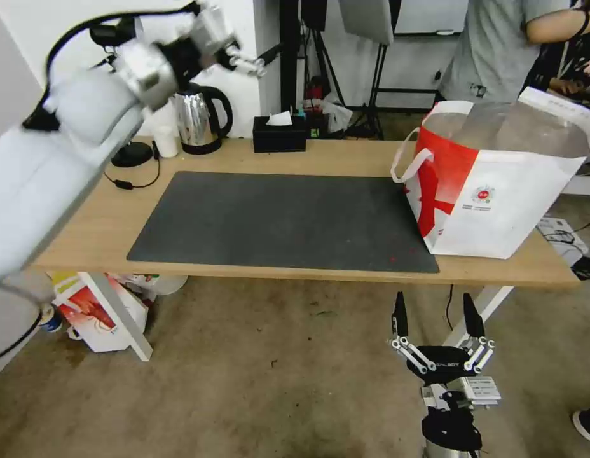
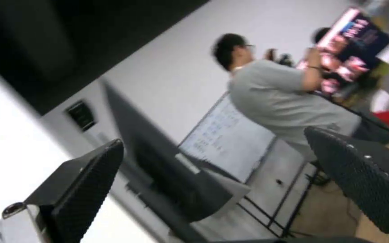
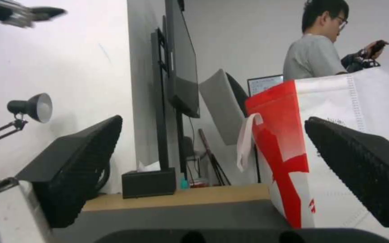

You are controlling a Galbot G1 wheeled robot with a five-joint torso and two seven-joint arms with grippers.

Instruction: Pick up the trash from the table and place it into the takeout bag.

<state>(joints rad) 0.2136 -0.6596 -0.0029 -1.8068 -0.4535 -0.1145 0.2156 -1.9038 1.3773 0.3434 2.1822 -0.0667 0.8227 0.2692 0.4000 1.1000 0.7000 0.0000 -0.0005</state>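
Observation:
The table (image 1: pixel 295 156) bears a dark grey mat (image 1: pixel 282 219) with nothing on it; the trash is out of view. At the table's right end stands the takeout bag (image 1: pixel 498 184), white with a red side panel, its mouth wide open; the right wrist view also catches the bag (image 3: pixel 338 135). My left gripper (image 1: pixel 253 63) is raised high over the table's back left corner, open and holding nothing (image 2: pixel 212 135). Low in front of the table's near edge, below the bag, my right gripper (image 1: pixel 433 299) points upward, open and holding nothing (image 3: pixel 213 119).
At the back of the table stand a steel kettle (image 1: pixel 196 117), a small white cup (image 1: pixel 166 141), a lamp base (image 1: pixel 132 154) and a black tissue box (image 1: pixel 280 135). A red-and-white box (image 1: pixel 95 312) sits on the floor under the left end. A person (image 1: pixel 492 51) stands behind the bag.

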